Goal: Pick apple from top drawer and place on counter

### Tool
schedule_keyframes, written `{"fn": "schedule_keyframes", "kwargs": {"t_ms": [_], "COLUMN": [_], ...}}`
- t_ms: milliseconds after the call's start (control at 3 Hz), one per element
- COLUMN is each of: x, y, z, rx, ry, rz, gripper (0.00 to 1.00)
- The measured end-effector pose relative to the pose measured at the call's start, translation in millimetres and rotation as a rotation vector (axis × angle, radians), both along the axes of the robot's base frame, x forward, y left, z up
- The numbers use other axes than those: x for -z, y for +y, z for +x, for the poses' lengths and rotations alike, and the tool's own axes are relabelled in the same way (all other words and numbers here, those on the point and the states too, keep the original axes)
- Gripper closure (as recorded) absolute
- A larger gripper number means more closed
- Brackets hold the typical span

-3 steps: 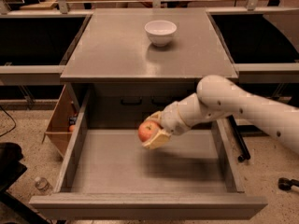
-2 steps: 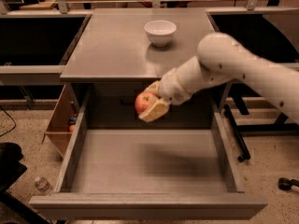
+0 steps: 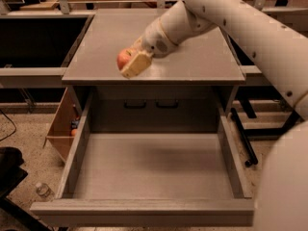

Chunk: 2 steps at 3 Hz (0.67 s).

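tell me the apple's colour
Red-orange apple, camera view; the gripper holds it over the counter.

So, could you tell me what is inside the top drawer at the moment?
Only bare grey floor shows in the top drawer. Its front wall hides the nearest strip of floor. The gripper holds the apple over the counter.

The white arm [image 3: 250, 28] enters from the right and rises to the left, then bends down and to the left, while another broad white part of the robot fills the lower right corner of the view. Its forearm tapers into a rounded wrist [image 3: 161, 35] that points toward the counter's [image 3: 192, 64] front-left corner. The gripper [image 3: 128, 61] sits over the counter close to the front edge, left of its middle, clamped around the apple [image 3: 123, 57], with one flat tan finger pad [image 3: 135, 64] facing the camera and the other hidden behind the fruit.
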<state>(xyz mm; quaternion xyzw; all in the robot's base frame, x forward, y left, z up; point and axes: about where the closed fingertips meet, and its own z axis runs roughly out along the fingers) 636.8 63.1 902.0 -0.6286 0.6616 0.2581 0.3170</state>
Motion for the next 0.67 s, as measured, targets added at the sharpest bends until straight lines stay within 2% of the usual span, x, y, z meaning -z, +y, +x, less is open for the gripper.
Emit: {"fn": "schedule_keyframes", "kwargs": {"t_ms": [333, 667], "x": [-42.8, -55.1], "y": [47.8, 94.9], "z": [41.8, 83.1], "rx": [0.033, 0.093], "ry": [-0.03, -0.056], "rz": [0.088, 0.133], "gripper": [1.0, 1.0]}}
